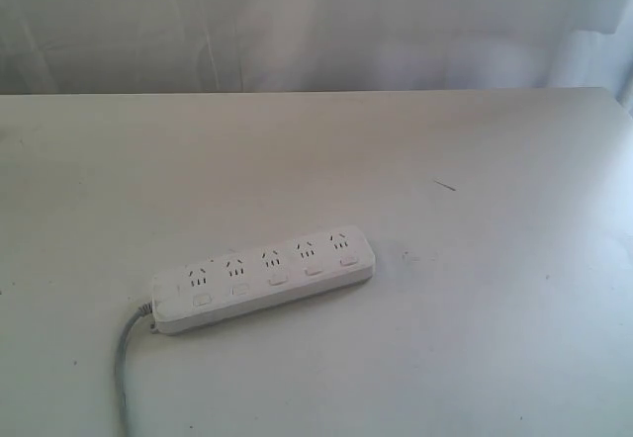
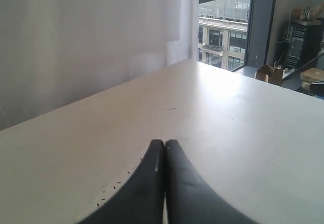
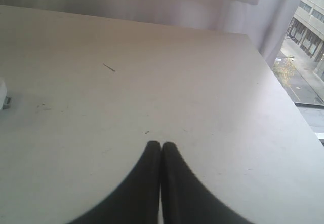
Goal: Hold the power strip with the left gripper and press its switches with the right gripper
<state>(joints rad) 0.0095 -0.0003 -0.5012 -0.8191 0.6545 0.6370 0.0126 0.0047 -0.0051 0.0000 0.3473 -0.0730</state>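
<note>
Power strip [image 1: 265, 277] lies flat on white table [image 1: 475, 358]

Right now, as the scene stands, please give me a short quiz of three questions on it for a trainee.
1. True or false: the left gripper is shut and holds nothing.
2. The grey cord leaves the power strip at: A) its left end in the exterior view; B) its right end; C) its middle.
3. How many switches does the power strip show, and is the right gripper touching any?

Key: 1 true. 2 A. 3 five; no, it is shut and away from the strip.
</note>
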